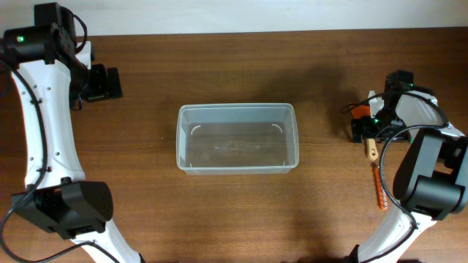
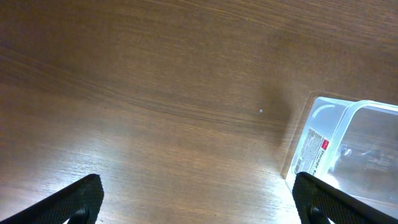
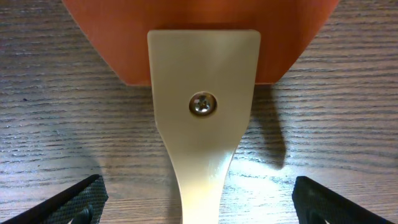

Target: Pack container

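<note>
Right of the container [image 1: 238,108], which sits at the middle of the bench [image 1: 146,183], the right arm angles down, the right tool [image 3: 199,205] spread astride a spatula [image 3: 204,74] handle, gripping nothing. Left of the container, the left tool [image 2: 198,202] hangs spread, empty.

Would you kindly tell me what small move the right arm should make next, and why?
Probably lower the right gripper and close it on the cream handle: its open fingers sit either side of that handle, nothing is held, and the container looks empty.
</note>
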`<state>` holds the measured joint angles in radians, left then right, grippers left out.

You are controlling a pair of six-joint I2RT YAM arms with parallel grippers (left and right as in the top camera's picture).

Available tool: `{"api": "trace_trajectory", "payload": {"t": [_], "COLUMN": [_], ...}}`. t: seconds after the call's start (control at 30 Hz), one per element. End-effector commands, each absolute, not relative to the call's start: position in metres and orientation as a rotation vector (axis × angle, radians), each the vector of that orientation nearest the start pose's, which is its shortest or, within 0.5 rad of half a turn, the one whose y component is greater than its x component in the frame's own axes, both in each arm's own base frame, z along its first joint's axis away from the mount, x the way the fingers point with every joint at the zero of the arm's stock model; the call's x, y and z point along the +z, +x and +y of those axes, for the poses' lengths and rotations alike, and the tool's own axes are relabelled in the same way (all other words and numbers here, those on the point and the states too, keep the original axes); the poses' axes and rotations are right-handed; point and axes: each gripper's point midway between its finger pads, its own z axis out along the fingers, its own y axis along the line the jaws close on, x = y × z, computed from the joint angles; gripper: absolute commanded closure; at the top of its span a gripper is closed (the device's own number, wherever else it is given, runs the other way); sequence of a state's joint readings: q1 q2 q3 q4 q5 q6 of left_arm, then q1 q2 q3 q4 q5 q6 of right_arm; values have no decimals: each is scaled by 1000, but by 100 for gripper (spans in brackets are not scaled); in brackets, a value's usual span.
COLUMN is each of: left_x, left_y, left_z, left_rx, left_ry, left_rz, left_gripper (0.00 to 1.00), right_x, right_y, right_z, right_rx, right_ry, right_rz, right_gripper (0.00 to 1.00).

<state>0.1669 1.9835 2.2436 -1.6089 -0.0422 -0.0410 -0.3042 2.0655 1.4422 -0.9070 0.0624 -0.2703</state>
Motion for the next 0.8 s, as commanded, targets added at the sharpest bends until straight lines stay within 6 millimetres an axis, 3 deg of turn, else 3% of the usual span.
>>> {"api": "trace_trajectory", "payload": {"t": [0.0,0.63,0.77], "left_x": [241,241,241], "left_y": [394,394,394], "left_z": [77,77,77], "left_rx": [96,96,96], "left_ry": [-302,-302,-302], "left_rz": [2894,2894,2894], "left_gripper": [1,1,1], "right_x": [-4,-16,-16], "right_y": [365,362,362], "right_z": [-124,-123,-123], "right_rx": [-92,-82,-82], "right_ry": [43,41,41], "right_rz": [3142,3166,3165], "right_gripper": [4,4,8]}}
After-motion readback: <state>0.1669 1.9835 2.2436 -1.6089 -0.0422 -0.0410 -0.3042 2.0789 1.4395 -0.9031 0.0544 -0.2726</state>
